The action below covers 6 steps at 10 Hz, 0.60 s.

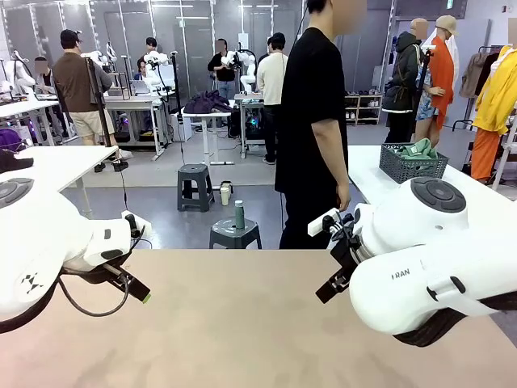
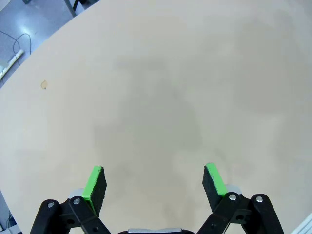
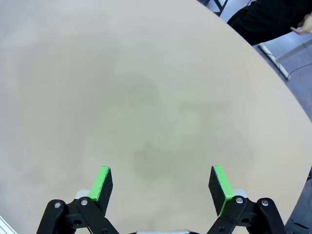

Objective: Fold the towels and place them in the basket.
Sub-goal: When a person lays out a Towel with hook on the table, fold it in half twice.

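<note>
The tan table (image 1: 234, 323) lies bare under both arms. My left gripper (image 1: 133, 284) hovers over its left part, open, with nothing between its green pads (image 2: 95, 183). My right gripper (image 1: 333, 283) hangs over the right part, also open and empty, pads (image 3: 220, 183) wide apart above the bare tabletop (image 3: 146, 107). The dark grey lattice basket (image 1: 413, 166) stands on a white side table at the far right, with a mint-green towel (image 1: 418, 149) bunched inside it.
A person in black (image 1: 311, 121) stands at the table's far edge, right of centre, one hand (image 3: 302, 27) near the rim. Grey stools (image 1: 235, 233) stand beyond the far edge. A small mark (image 2: 44, 84) spots the tabletop.
</note>
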{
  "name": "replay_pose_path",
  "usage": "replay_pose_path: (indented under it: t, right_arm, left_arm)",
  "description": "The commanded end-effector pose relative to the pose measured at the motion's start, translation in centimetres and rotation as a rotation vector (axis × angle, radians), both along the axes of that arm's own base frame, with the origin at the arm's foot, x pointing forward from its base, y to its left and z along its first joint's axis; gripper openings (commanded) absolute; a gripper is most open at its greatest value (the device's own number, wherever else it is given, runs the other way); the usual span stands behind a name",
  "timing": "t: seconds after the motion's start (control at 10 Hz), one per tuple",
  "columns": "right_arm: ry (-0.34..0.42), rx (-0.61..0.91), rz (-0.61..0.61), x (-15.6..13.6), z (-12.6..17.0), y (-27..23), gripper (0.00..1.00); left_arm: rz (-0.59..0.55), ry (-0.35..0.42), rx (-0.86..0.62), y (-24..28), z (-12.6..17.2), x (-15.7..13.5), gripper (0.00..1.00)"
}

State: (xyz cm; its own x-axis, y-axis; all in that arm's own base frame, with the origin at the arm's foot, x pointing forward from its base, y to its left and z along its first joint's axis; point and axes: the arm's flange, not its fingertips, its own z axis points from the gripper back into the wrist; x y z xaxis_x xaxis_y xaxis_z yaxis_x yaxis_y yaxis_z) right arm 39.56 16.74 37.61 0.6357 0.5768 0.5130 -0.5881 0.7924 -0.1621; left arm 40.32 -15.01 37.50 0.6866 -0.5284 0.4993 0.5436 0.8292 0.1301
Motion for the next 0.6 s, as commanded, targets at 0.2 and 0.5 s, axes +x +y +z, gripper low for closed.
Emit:
replay_pose_path:
  t: [0.2, 0.5]
  right_arm:
    - [0.034, 0.066, -0.014, 2.8, 6.8, -0.2, 1.0]
    - [0.168, 0.16, -0.013, 3.4, 10.4, -2.3, 1.0]
  left_arm:
    - [-0.031, 0.077, -0.086, 0.5, 6.3, 3.0, 1.0]
    - [-0.02, 0.193, -0.294, 2.8, 10.2, 3.9, 1.0]
